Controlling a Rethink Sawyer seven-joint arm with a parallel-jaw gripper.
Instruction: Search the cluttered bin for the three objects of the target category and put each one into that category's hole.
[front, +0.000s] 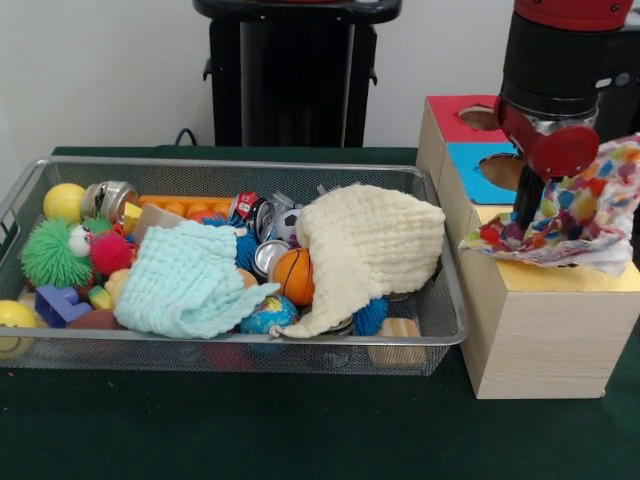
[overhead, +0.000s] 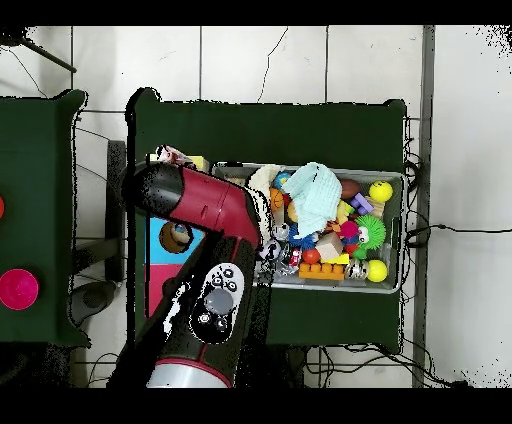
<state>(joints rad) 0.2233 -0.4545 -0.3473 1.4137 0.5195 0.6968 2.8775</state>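
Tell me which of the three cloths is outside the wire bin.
The multicoloured patterned cloth: it hangs at the gripper above the wooden box, over its yellow section. The mint cloth and the cream cloth both lie inside the bin on the toys.

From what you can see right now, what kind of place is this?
Probably a robotics lab set up for a sorting test: a red and black robot arm over a wooden box with coloured holes, a wire bin of toys and cloths on a green-covered table.
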